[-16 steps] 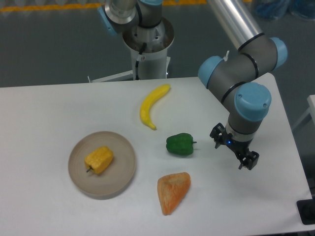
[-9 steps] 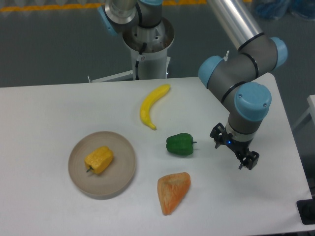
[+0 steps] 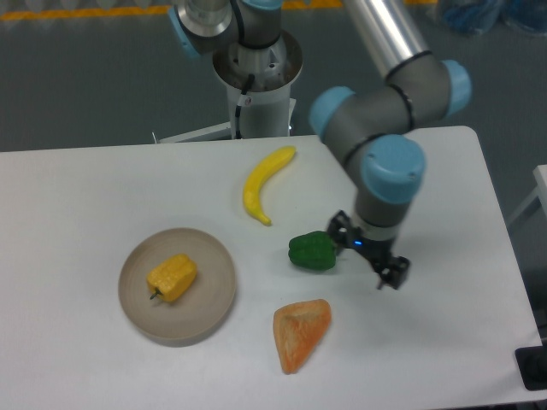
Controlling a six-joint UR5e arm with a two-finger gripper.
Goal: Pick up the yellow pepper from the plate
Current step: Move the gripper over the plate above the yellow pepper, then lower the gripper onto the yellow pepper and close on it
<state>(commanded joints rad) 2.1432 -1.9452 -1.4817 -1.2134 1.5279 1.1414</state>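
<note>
The yellow pepper lies on the round beige plate at the table's front left, its dark stem pointing down-left. My gripper hangs far to the right of the plate, just right of the green pepper. Its two dark fingers stand apart with nothing between them.
A yellow banana lies behind the green pepper at mid-table. An orange wedge-shaped piece lies near the front edge, right of the plate. The arm's base stands behind the table's far edge.
The arm has swung left; my gripper moved from the right part of the table to just beside the green pepper. The objects have not moved.
</note>
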